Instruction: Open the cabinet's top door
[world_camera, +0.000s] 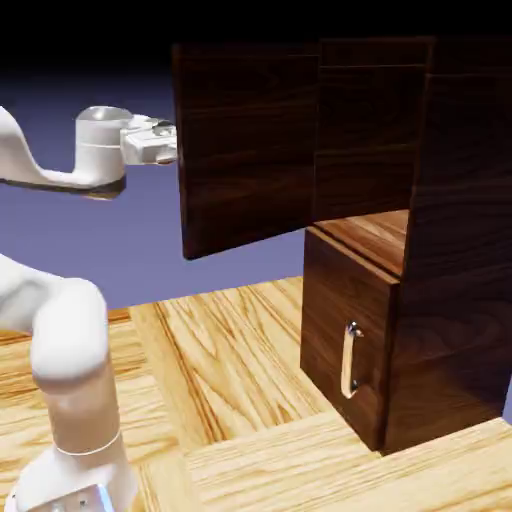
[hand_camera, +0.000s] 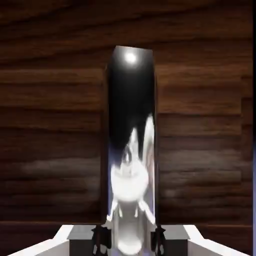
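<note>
With the top door (world_camera: 245, 150) swung wide, the opening looks all but done.

The tool (hand_camera: 129, 240) is clamped on its handle (hand_camera: 131, 100); only letting go seems left.

The robot's arm (world_camera: 70, 345) is glossy white, with smooth, rounded, tube-like segments. 1 bulging joint cover sits over a cylindrical section that looks beige-tinted, above a white base (world_camera: 75, 485) bearing small dark marks and 1 pale blue glowing strip. The wrist (world_camera: 100, 145) is a white cylinder with 1 greyish domed cap. The hand (world_camera: 150, 141) is white and blocky; its 2 fingers (hand_camera: 84, 239) have white, angled outer parts and dark grey blocks.
</note>
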